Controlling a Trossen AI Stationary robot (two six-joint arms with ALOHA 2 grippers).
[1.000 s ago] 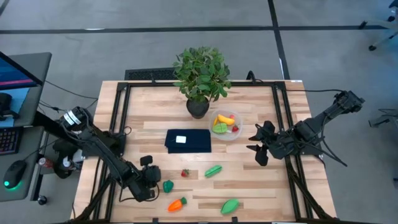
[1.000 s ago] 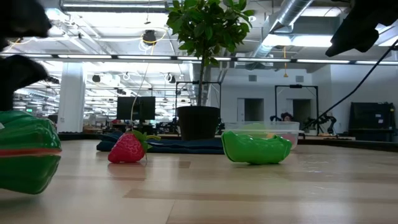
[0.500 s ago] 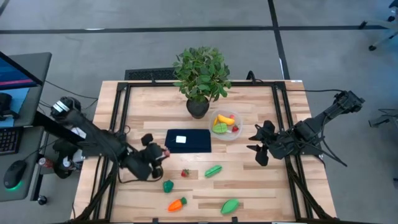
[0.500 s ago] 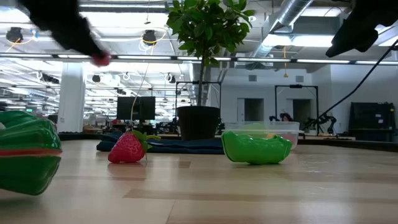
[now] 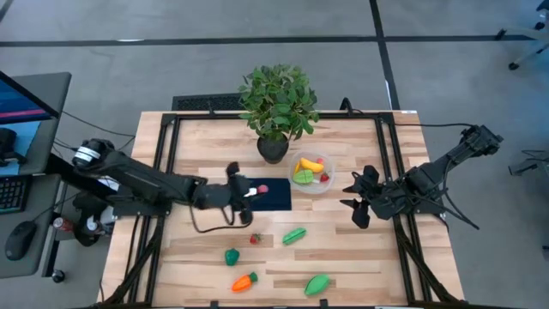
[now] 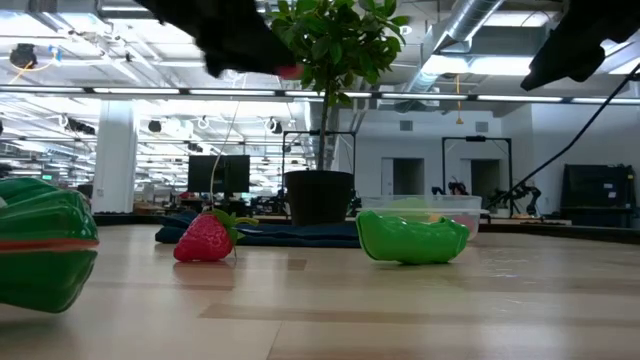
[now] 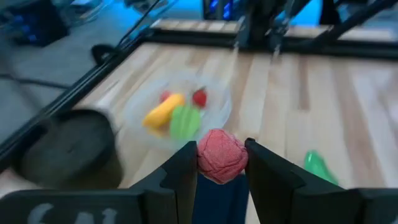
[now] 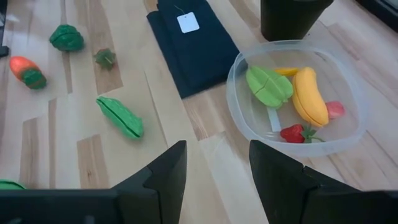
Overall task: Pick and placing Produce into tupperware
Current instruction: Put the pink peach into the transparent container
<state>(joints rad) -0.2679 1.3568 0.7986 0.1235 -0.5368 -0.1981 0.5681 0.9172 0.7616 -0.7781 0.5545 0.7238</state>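
Note:
My left gripper (image 5: 248, 191) hangs above the dark blue cloth, shut on a small round red berry (image 7: 222, 155); the low view shows it high over the table (image 6: 288, 70). The clear round tupperware (image 5: 311, 173) sits by the plant pot and holds a yellow banana (image 8: 309, 95), a green piece and red berries. A strawberry (image 5: 255, 239), a green pod (image 5: 294, 235), a green piece (image 5: 232, 256), an orange carrot (image 5: 244, 281) and another green piece (image 5: 316, 284) lie on the table. My right gripper (image 5: 356, 206) waits open, to the right of the tupperware. My left gripper pinches the red berry's two sides (image 7: 202, 160) between its two fingers. The berry is lifted clear of the table, above the dark blue cloth.
A leafy potted plant (image 5: 276, 107) stands at the far edge, behind the cloth and left of the tupperware. The dark blue folded cloth with a white label (image 5: 270, 196) lies left of the tupperware. Bare wood shows between the cloth and the loose produce.
My left gripper has risen from the table's near left part and swung toward the far and right side, toward the tupperware, carrying the red berry lifted clear. It now hangs over the dark blue cloth. The right arm has kept still.

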